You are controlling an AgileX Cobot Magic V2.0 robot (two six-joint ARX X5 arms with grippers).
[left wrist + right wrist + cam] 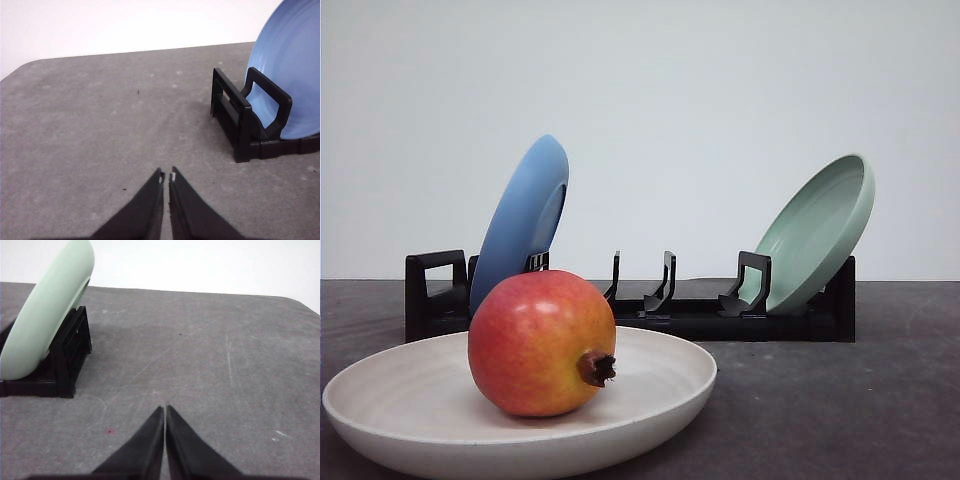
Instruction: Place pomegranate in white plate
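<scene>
Pomegranate (542, 343) sits in the white plate (395, 405) at front of table (840, 400), calyx stub pointing right; behind it a black rack (720, 315) holds blue plate (520, 222) leaning at its left end, pale green plate (817, 233) at its right; my left gripper (166, 176) pinched together, holding nothing, above bare table near rack's end; my right gripper (165, 409) likewise closed, empty.

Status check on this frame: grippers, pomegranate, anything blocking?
Left gripper shut, empty, over bare table. Right gripper shut, empty. Pomegranate sitting in the white plate. Nothing in the way; blue plate and green plate racked behind.
</scene>
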